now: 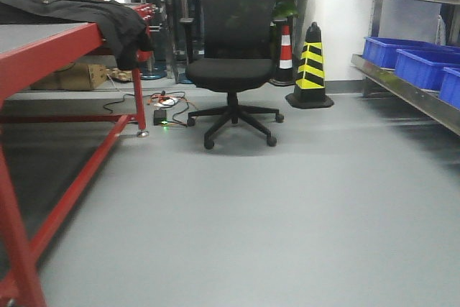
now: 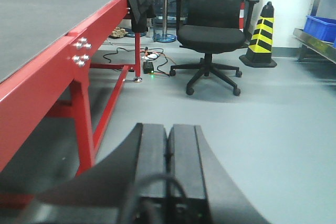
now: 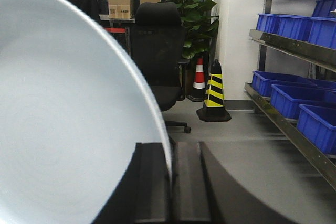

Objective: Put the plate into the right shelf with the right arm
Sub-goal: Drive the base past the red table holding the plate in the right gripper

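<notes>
Left gripper (image 2: pixel 169 129) idle, jaws pressed together on nothing. Right gripper (image 3: pixel 172 153) pinches the rim of the plate (image 3: pixel 63 119), held on edge. I judge pickup done; the shelf (image 3: pixel 294 45) stands well apart at right, so approach and placing are left

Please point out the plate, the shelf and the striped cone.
plate (image 3: pixel 63 129): right wrist view, its pale face.
shelf (image 3: pixel 294 48): right wrist view, metal front edge.
striped cone (image 3: pixel 213 94): right wrist view, middle stripes.
</notes>
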`<state>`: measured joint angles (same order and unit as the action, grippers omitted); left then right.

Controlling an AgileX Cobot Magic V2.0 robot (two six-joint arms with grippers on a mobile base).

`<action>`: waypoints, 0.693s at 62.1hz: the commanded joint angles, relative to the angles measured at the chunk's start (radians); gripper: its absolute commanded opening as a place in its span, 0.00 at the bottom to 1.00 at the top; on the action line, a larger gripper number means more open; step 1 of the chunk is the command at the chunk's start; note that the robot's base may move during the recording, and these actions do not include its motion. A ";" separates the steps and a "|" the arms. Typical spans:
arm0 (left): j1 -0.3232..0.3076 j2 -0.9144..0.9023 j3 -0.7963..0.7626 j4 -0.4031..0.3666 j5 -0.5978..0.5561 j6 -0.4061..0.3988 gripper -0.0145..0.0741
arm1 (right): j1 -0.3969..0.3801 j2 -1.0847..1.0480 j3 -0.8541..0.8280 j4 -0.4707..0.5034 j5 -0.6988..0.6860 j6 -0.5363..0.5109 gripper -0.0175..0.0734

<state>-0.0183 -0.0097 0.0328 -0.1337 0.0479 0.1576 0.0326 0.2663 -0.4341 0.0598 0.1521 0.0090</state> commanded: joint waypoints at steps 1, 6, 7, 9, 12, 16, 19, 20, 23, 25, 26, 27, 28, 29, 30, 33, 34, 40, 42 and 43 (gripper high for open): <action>-0.002 -0.010 0.010 -0.008 -0.090 -0.007 0.02 | -0.007 0.010 -0.027 -0.008 -0.099 -0.009 0.25; -0.002 -0.010 0.010 -0.008 -0.090 -0.007 0.02 | -0.007 0.010 -0.027 -0.008 -0.099 -0.009 0.25; -0.002 -0.010 0.010 -0.008 -0.090 -0.007 0.02 | -0.007 0.010 -0.027 -0.008 -0.099 -0.009 0.25; -0.002 -0.010 0.010 -0.008 -0.090 -0.007 0.02 | -0.007 0.010 -0.027 -0.008 -0.099 -0.009 0.25; -0.002 -0.010 0.010 -0.008 -0.090 -0.007 0.02 | -0.007 0.010 -0.027 -0.008 -0.099 -0.009 0.25; -0.002 -0.010 0.010 -0.008 -0.090 -0.007 0.02 | -0.007 0.010 -0.027 -0.008 -0.099 -0.009 0.25; -0.002 -0.010 0.010 -0.008 -0.090 -0.007 0.02 | -0.007 0.010 -0.027 -0.008 -0.099 -0.009 0.25; -0.002 -0.010 0.010 -0.008 -0.090 -0.007 0.02 | -0.007 0.010 -0.027 -0.008 -0.099 -0.009 0.25; -0.002 -0.010 0.010 -0.008 -0.090 -0.007 0.02 | -0.007 0.010 -0.027 -0.008 -0.099 -0.009 0.25; -0.002 -0.010 0.010 -0.008 -0.090 -0.007 0.02 | -0.007 0.010 -0.027 -0.008 -0.099 -0.009 0.25; -0.002 -0.010 0.010 -0.008 -0.090 -0.007 0.02 | -0.007 0.010 -0.027 -0.008 -0.099 -0.009 0.25; -0.002 -0.010 0.010 -0.008 -0.090 -0.007 0.02 | -0.007 0.010 -0.027 -0.008 -0.099 -0.009 0.25; -0.002 -0.010 0.010 -0.008 -0.090 -0.007 0.02 | -0.007 0.010 -0.027 -0.008 -0.099 -0.009 0.25; -0.002 -0.010 0.010 -0.008 -0.090 -0.007 0.02 | -0.007 0.010 -0.027 -0.008 -0.099 -0.009 0.25; -0.002 -0.010 0.010 -0.008 -0.090 -0.007 0.02 | -0.007 0.010 -0.027 -0.008 -0.099 -0.009 0.25; -0.002 -0.010 0.010 -0.008 -0.090 -0.007 0.02 | -0.007 0.010 -0.027 -0.008 -0.099 -0.009 0.25; -0.002 -0.010 0.010 -0.008 -0.090 -0.007 0.02 | -0.007 0.010 -0.027 -0.008 -0.099 -0.009 0.25; -0.002 -0.010 0.010 -0.008 -0.090 -0.007 0.02 | -0.007 0.010 -0.027 -0.008 -0.099 -0.009 0.25; -0.002 -0.010 0.010 -0.008 -0.090 -0.007 0.02 | -0.007 0.010 -0.027 -0.008 -0.099 -0.009 0.25; -0.002 -0.010 0.010 -0.008 -0.090 -0.007 0.02 | -0.007 0.010 -0.027 -0.008 -0.099 -0.009 0.25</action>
<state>-0.0183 -0.0097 0.0328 -0.1337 0.0479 0.1576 0.0326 0.2663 -0.4341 0.0598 0.1521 0.0090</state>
